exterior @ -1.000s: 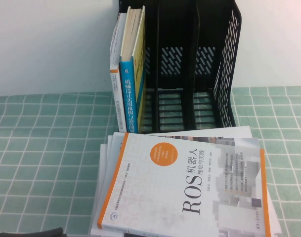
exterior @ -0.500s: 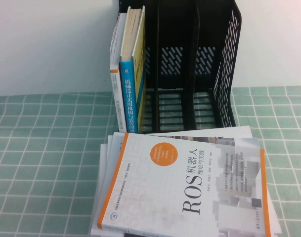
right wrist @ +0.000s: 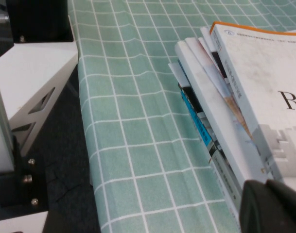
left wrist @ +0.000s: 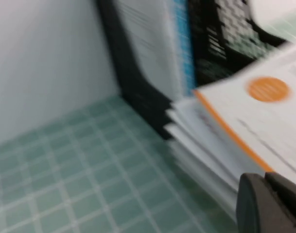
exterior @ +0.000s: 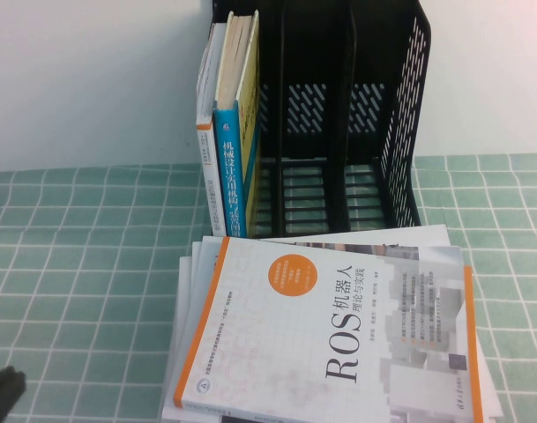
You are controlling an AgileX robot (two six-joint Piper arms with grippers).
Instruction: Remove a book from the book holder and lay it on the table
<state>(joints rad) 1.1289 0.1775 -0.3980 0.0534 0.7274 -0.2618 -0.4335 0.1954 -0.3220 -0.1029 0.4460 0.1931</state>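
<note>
The black book holder (exterior: 339, 115) stands at the back of the table. A few books (exterior: 233, 132) stand upright in its left compartment; its other compartments are empty. A stack of books lies flat in front of it, with the white and orange ROS book (exterior: 339, 335) on top. My left gripper (left wrist: 264, 180) is shut and empty, well above the table off the stack's (left wrist: 220, 131) left side, facing the holder (left wrist: 138, 87). A dark part of it shows in the high view (exterior: 3, 386). My right gripper (right wrist: 267, 187) is shut and empty, near the stack (right wrist: 211, 111).
The table has a green checked cloth (exterior: 83, 256) and a white wall behind. In the right wrist view the cloth's edge (right wrist: 89, 160) hangs beside the robot's white and black base (right wrist: 31, 77).
The dark part of my left arm left the bottom edge of the high view and now shows again at the lower left corner. The books and the holder have not moved.
</note>
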